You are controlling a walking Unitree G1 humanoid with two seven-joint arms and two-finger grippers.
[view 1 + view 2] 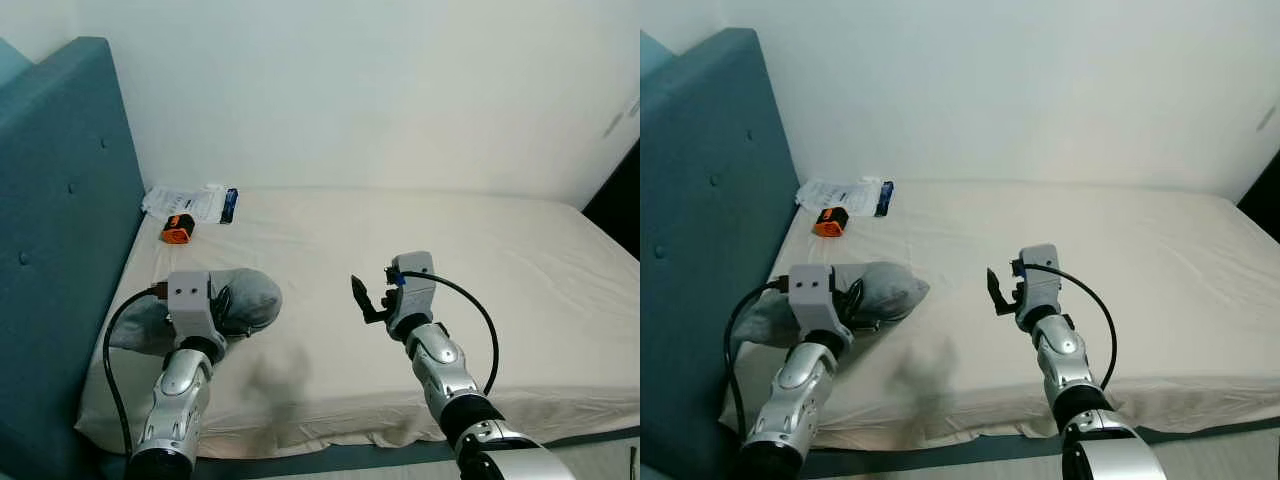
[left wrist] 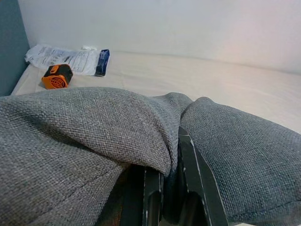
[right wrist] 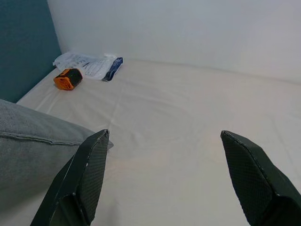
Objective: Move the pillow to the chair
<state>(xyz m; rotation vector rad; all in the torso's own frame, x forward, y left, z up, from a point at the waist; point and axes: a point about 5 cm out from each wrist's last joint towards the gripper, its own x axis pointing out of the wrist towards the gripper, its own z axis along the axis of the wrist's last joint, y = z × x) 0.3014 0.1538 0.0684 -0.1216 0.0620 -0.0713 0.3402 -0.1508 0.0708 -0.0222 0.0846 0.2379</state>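
A grey fabric pillow [image 1: 252,297] is held up above the bed's left front part, close to the headboard. My left gripper [image 1: 220,306] is pushed into it. In the left wrist view a fold of the pillow [image 2: 94,136] drapes over the two black fingers [image 2: 193,174], which are shut on the cloth. My right gripper [image 1: 366,296] hovers over the sheet to the right of the pillow, a hand's width from it. It is open, and in the right wrist view nothing lies between its fingers [image 3: 87,172]. The pillow's edge [image 3: 33,141] shows beside them.
The bed [image 1: 470,250] has a cream sheet and a teal headboard [image 1: 60,230] on the left. An orange device [image 1: 177,229] and white packets [image 1: 188,203] lie at the far left corner by the wall. A dark gap borders the bed's right side.
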